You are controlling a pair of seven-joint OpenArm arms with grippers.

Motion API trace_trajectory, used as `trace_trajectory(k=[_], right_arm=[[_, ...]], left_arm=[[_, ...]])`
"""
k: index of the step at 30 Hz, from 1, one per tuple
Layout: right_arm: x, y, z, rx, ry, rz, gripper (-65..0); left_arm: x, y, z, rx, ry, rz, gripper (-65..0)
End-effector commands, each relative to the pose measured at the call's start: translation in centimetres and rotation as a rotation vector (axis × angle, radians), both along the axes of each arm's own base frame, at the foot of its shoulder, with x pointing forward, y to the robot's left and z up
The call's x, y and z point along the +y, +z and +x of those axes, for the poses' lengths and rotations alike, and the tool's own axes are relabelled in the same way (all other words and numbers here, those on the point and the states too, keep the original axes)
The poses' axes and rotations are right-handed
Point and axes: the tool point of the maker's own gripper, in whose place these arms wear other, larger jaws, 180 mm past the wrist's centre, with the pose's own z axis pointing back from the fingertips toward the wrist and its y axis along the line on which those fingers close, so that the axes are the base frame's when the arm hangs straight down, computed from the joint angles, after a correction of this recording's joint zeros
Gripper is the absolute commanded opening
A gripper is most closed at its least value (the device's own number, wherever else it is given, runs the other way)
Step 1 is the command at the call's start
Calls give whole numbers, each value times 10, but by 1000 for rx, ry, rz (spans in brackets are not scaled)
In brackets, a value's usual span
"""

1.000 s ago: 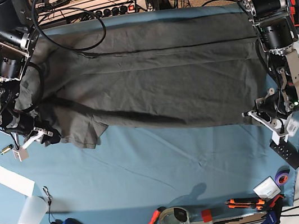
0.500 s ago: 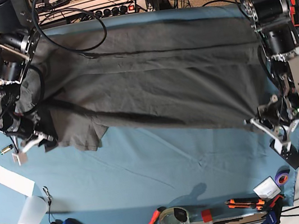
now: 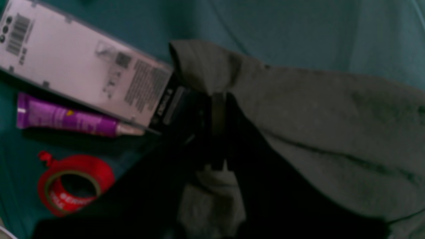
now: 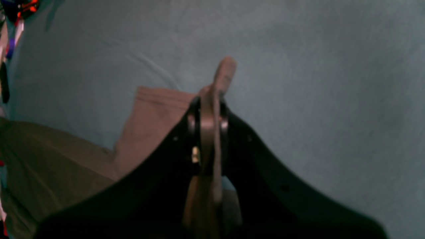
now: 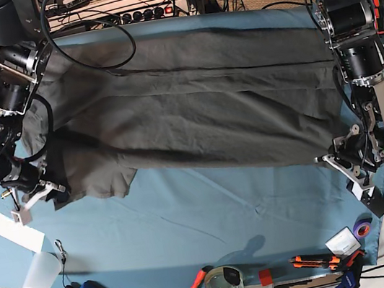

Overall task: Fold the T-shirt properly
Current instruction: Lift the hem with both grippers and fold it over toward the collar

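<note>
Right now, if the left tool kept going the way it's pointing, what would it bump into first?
Probably the flat silver box: the left tool, shut on the T-shirt corner, points toward its near end. Depth is unclear, so it might pass above.

likely workshop: power strip (image 5: 149,12), screwdriver (image 5: 197,281), tape rolls (image 5: 363,228) around teal-covered table (image 5: 210,214).

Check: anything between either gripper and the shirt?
No. Both grippers are shut on the shirt: the left gripper pinches a corner beside the box, the right gripper pinches a fold over bare cloth. Nothing sits between.
</note>
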Motion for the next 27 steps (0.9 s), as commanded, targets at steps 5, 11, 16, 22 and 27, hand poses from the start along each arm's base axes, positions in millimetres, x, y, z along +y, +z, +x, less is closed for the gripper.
trace_trajectory(k=[5,11,16,22,27], right_arm=[[-7,34,12,-82,13,-37,-650],[1,46,10,-97,43,-11,-650],[0,56,9,-98,54,-42,-650],[-20,70,5,-102,31,-87,-650],[-39,77,-1,-91,17,-128,-650]], left_arm=[[6,18,8,-29,-2,16,-650],[0,32,7,-44,-25,8,-650],[0,48,10,-91,-37,31,-650],[3,45,3,-78,-44,29,-650],[18,43,-5,-65,-35,40,-650]])
